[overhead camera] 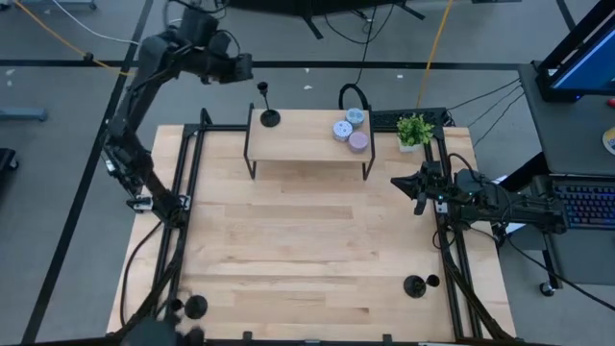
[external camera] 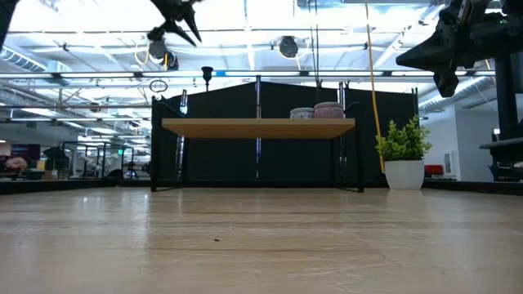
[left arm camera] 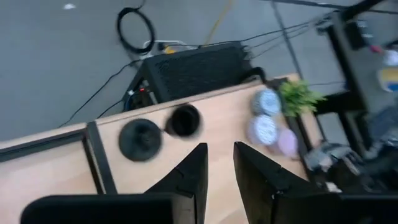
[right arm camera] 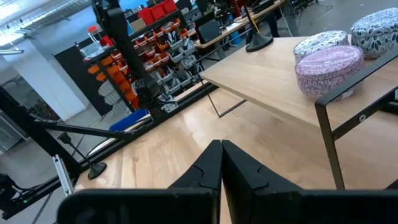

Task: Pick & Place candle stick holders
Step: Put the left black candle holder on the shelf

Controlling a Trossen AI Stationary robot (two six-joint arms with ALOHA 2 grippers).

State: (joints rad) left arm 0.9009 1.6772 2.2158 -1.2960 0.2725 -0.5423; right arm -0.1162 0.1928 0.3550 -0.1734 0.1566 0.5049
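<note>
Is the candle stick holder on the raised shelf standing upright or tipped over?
Upright: the candle stick holder rests on its disc base on the shelf, stem rising.

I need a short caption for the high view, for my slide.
One candle stick holder stands on the shelf; the left gripper hovers beyond it; the right gripper waits by the plant.

The wide middle of the table point(overhead camera: 307, 250) is bare wood, open to a gripper from either side. At upper centre the raised shelf point(overhead camera: 307, 139) blocks low passage; on it a candle stick holder point(overhead camera: 269, 117) stands at its left end, three pucks point(overhead camera: 351, 130) at its right. A plant point(overhead camera: 414, 131) crowds the upper right corner. More holders point(overhead camera: 415, 285) sit lower right and lower left.
</note>
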